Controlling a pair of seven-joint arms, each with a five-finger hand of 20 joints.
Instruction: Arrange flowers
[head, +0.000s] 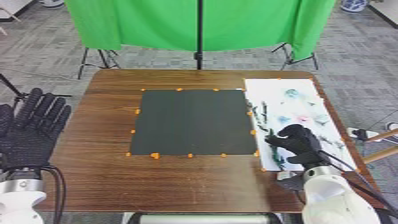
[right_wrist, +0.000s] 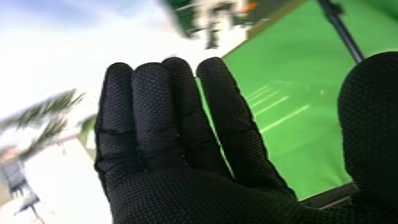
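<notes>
Brown wooden desk (head: 169, 187), long leafy green stems (head: 264, 114) down the left side of the white rectangular sheet (head: 266, 88). Black-gloved right hand (head: 300, 143) is right by them, fingers straight, thumb apart. I'd pinch one stem low, gently, so its neighbours don't drag.

A brown wooden table (head: 102, 107) stands on a floor of patterned grey carpet (head: 53, 57). Beyond its far edge hangs a bright green cloth (head: 142, 25) — a slim black pole (head: 200, 30) upright at its middle, black tripod legs (head: 84, 64) below it on either side. Farther back, at the right, is a blue-and-white vessel (head: 354, 5); light wooden bars (head: 382, 153) cross the right edge — their furniture unclear.
</notes>
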